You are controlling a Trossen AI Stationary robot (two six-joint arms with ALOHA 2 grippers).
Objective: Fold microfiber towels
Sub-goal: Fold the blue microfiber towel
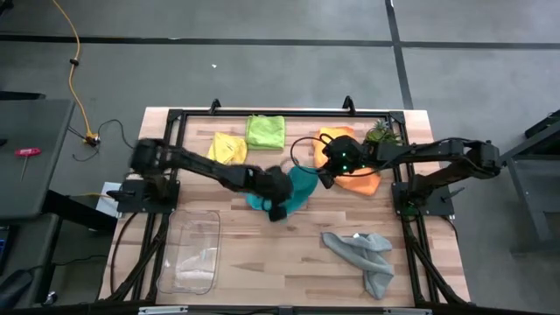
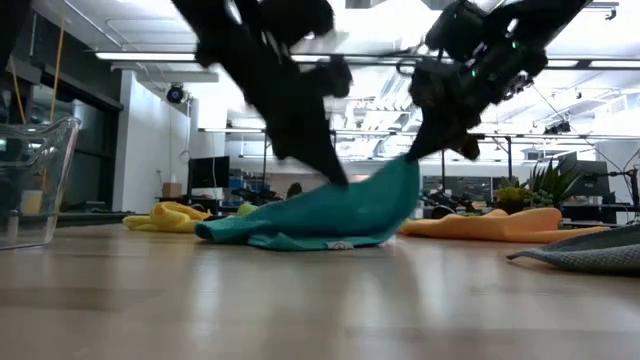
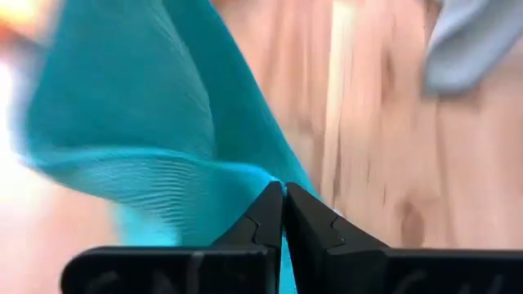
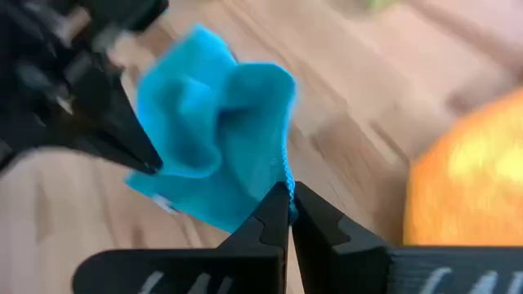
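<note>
Count on the worktop (image 1: 289, 262): five towels, one tray, one plant, two arms.

Five microfiber towels, one of each colour: yellow towel (image 1: 227, 148), lime green towel (image 1: 265, 131), orange towel (image 1: 360, 180), teal towel (image 1: 302, 185) and grey towel (image 1: 363, 256). One clear plastic tray (image 1: 194, 253). One small spiky green plant (image 1: 381, 133). Two dark arms, each ending in one two-fingered end effector: the left end effector (image 3: 283, 193) and the right end effector (image 4: 289, 193), so two end effectors and four fingers in all.
</note>
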